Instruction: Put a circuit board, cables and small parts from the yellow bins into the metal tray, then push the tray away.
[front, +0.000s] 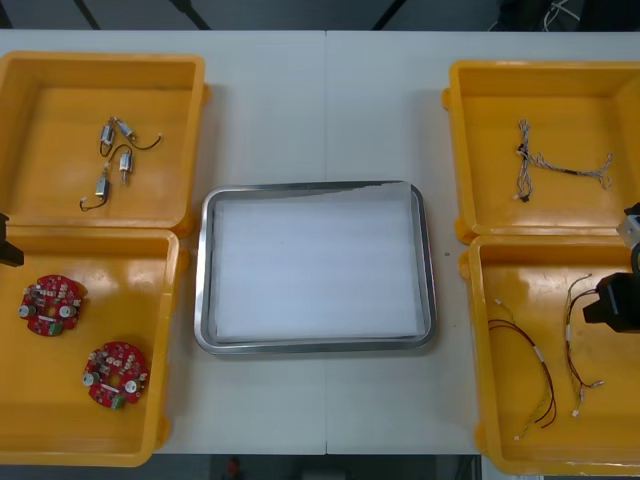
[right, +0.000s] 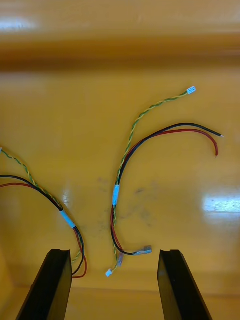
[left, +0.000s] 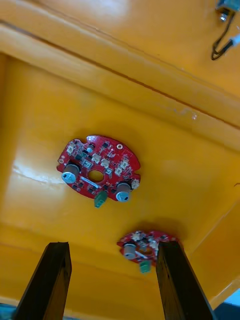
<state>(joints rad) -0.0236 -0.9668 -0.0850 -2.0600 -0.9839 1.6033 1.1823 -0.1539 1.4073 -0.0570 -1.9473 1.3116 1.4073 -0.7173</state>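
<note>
**Cable.** The red and yellow cable lies loose on the floor of the near right bin. Its lower end, w/ small connectors, sits just between the fingers of the right gripper. The jaws stand wide apart, hold nothing and hover above it.
- Handling: we judge it light, limp and thin. It will likely flop and trail on a lift, and could slip from a pinch on 1 strand.
- Best hold, in our view: the bundled stretch by the pale blue sleeve, where the strands run together.
- Hazard: a 2nd cable of the same kind curls just beside 1 finger, so there is a risk of snagging it or taking both.

**Boards.** The left gripper hangs over the near left bin, fingers spread wide, empty.
- 1 circuit board lies beyond the fingertips; the other board is just beside 1 finger.
- Handling: both look stiff, light and flat on the floor, w/ fragile parts standing up. An edge grip is probably safer than clamping over components.

**Around.**
- The metal tray sits between the bins, white inside, nothing in it yet.
- The far left bin holds small metal parts.
- The far right bin holds a twisted blue and white cable.
- Bin walls stand betw. each gripper and the tray, so we expect a lift over the rim.
</note>
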